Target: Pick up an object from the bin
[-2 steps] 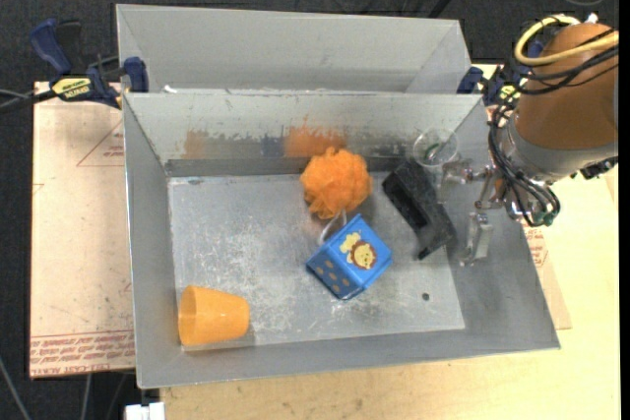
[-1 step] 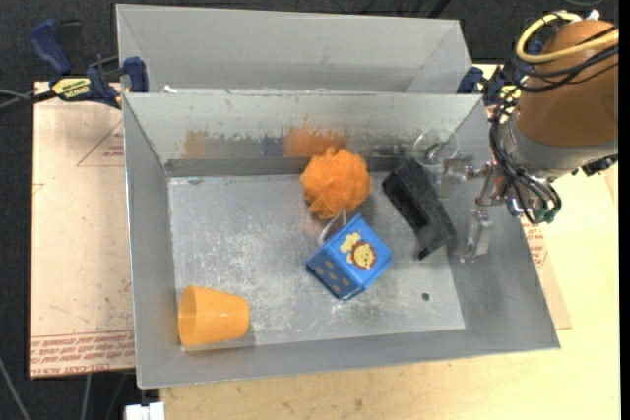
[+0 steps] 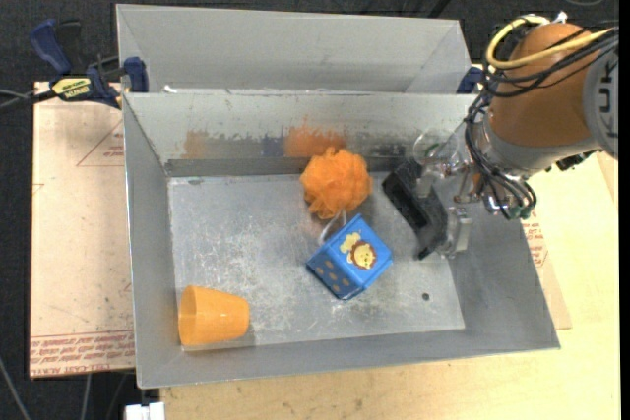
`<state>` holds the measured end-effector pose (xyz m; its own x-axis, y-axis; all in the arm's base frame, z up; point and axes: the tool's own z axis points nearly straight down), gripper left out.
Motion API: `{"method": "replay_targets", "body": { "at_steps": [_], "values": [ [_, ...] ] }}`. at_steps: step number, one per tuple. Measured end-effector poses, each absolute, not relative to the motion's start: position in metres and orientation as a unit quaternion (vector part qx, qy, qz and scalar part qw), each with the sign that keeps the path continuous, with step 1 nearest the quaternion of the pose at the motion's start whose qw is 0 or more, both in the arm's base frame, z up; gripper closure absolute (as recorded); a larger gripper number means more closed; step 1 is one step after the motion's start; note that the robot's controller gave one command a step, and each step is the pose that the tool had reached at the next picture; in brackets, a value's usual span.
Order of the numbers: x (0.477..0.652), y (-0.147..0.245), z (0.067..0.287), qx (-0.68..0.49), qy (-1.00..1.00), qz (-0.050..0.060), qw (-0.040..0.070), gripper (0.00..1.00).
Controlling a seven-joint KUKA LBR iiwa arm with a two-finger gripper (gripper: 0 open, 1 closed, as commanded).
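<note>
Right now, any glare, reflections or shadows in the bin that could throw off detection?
Camera view: the bin's back wall mirrors the orange mesh puff as an orange smear just above it, likely a false blob. The floor looks scuffed and dull, with no hot glare. The blue picture cube and orange cup cast short, soft shadows. The black object beside the gripper has little contrast.

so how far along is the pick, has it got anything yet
Nothing looks picked yet: the orange mesh puff, blue picture cube and orange cup all lie on the bin floor. The gripper is low at the view's right side, beside a black oblong thing; whether it holds that I cannot tell. Left: lifting something clear.
</note>
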<state>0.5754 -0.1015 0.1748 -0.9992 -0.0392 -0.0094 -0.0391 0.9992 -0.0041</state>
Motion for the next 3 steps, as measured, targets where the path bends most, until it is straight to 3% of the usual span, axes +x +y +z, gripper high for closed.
{"method": "replay_targets", "body": {
  "at_steps": [1, 2, 3],
  "values": [
    [0.578, -0.081, 0.134, -0.01, 1.0, 0.001, 0.001, 0.0],
    [0.611, -0.074, 0.112, 0.033, 0.999, 0.0, 0.004, 0.0],
    [0.594, -0.042, 0.099, 0.03, 1.0, 0.0, 0.006, 0.0]
  ]
}}
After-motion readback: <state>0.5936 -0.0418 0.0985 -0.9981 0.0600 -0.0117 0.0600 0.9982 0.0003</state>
